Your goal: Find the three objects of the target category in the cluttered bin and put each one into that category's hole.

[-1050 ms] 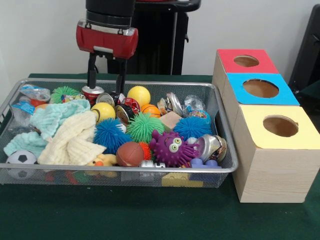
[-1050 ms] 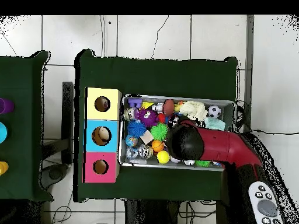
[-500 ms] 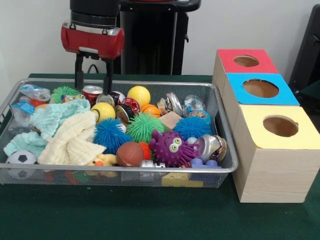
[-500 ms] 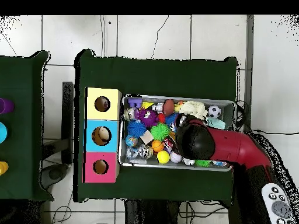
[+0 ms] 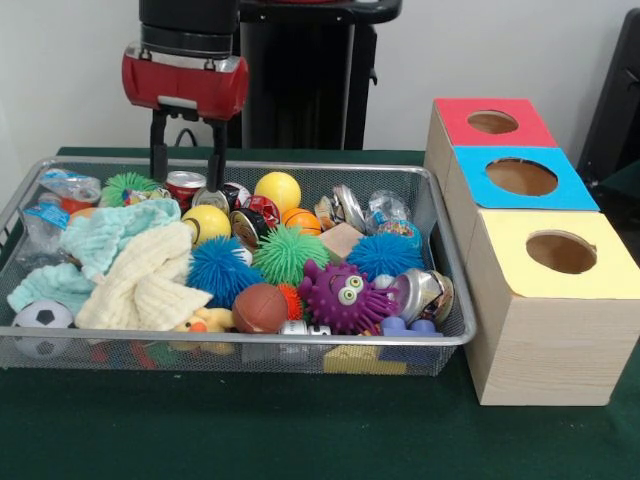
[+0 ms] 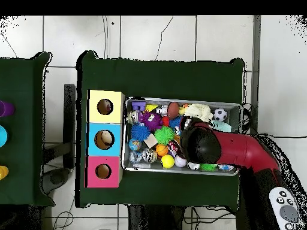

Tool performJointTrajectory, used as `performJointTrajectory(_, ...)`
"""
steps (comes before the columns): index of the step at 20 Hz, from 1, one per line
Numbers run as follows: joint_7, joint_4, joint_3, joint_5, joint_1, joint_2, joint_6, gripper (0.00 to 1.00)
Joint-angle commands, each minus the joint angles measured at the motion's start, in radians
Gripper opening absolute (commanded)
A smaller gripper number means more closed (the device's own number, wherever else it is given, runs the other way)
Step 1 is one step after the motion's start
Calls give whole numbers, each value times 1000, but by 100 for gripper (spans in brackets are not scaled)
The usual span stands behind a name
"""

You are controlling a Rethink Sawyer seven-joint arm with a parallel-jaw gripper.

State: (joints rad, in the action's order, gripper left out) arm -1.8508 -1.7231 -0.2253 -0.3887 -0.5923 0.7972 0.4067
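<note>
My gripper (image 5: 186,178) hangs open over the back left of the wire bin (image 5: 250,340). Its two black fingers (image 5: 157,160) stand on either side of a crushed red can (image 5: 185,190); I cannot tell whether they touch it. More crushed cans (image 5: 248,225) lie just right of it, and a silver one (image 5: 425,295) sits at the bin's right end. The bin also holds a yellow ball (image 5: 277,190), spiky balls (image 5: 289,252), a purple monster (image 5: 343,295) and cloths (image 5: 150,275). In the overhead view the red arm (image 6: 222,150) hides the gripper.
Three wooden boxes with round holes stand right of the bin: red top (image 5: 520,110), blue top (image 5: 570,190), yellow top (image 5: 610,270). A soccer ball (image 5: 42,318) and plastic bags (image 5: 68,187) fill the bin's left end. The black pedestal (image 5: 300,80) rises behind.
Over the last second the gripper shifted toward the picture's left along the bin's back, still open. In the last half second it has hardly moved.
</note>
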Motion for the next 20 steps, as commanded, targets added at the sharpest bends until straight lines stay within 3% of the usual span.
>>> performJointTrajectory(1, 72, -97, -65, -108, -2, -37, -39, 100)
performJointTrajectory(20, 131, -69, -118, -167, -75, -48, -24, 100)
